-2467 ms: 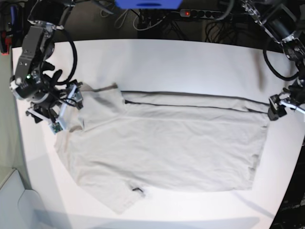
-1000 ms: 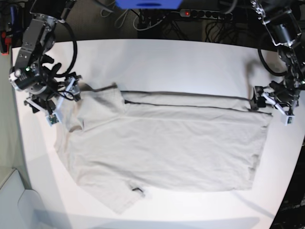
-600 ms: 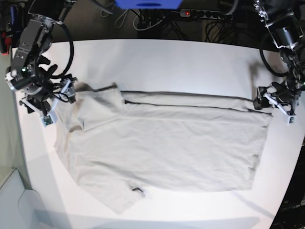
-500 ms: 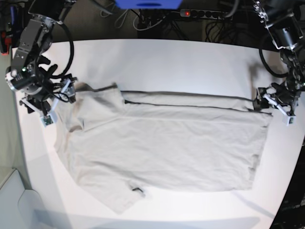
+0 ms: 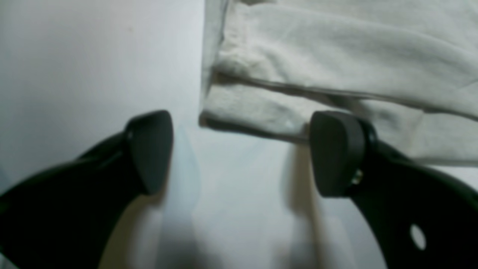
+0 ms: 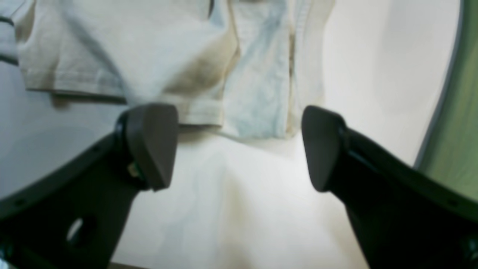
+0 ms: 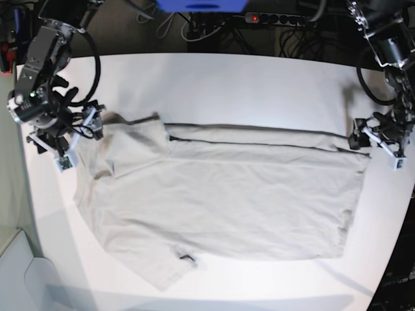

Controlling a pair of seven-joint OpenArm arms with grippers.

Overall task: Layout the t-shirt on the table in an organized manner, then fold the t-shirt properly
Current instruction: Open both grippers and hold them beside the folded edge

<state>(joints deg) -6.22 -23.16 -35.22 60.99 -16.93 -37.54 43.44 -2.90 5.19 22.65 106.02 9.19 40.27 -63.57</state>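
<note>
Since the t-shirt (image 7: 220, 194) lies flat on the table (image 7: 227, 84), soft and limp, I'd pinch doubled hem corners. My left end effector (image 5: 241, 153) and right end effector (image 6: 239, 147) both gape, holding nothing.

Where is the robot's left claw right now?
In the base view, the left gripper is on the right side, just off the far right corner of the t-shirt, over the white table.
</note>
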